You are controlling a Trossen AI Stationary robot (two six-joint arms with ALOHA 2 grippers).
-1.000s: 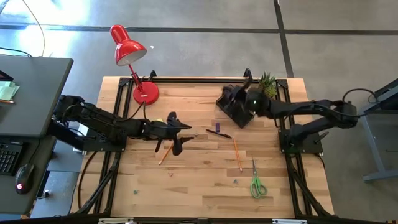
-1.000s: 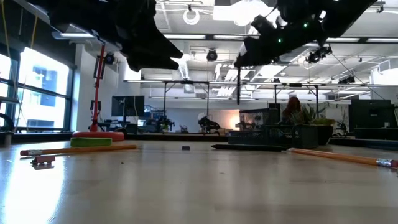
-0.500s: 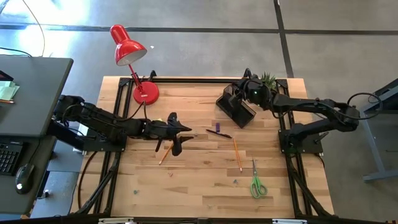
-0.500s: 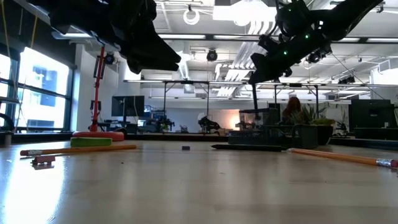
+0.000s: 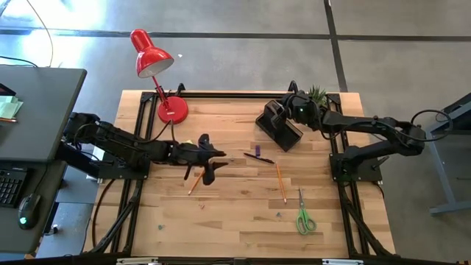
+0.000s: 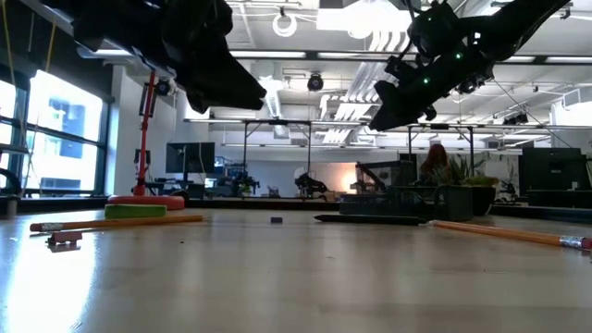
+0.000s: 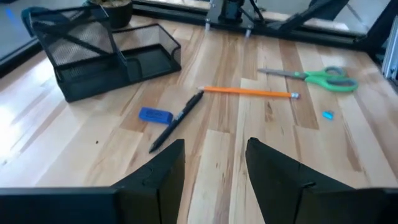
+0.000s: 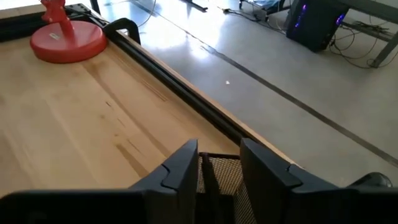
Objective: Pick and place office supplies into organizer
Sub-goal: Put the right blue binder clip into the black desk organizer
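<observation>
Red desk lamp (image 5: 151,55): stands at the far left corner of the table, clear of the work; no part of the task.
Left gripper (image 5: 215,163): hovers well above the table's middle-left, fingers (image 7: 163,171) spread with bare wood between them, holding nothing. It points toward the pen, likely its next pick.
Sticky-note block (image 5: 187,143): yellow-green, just beside the left arm's wrist, not yet collected.
Orange pencil, near left (image 5: 194,182): lies on the table under the left gripper, apart from the fingers.
Purple eraser (image 7: 155,115): small, flat on the wood, just beside the pen.
Dark pen (image 7: 176,120): lies slanted at table centre, ahead of the left fingers, untouched.
Second orange pencil (image 5: 280,182): flat on the wood, right of centre.
Organizer (image 5: 278,126): black mesh caddy at the far right, beside the potted plant (image 5: 317,95); a dark stick-like item seems to stand inside it.
Right gripper (image 8: 217,163): poised directly above the organizer, fingers parted, nothing pinched between them; judged a release pose.
Green-handled scissors (image 5: 304,216): near the front right edge, well apart from both grippers.
</observation>
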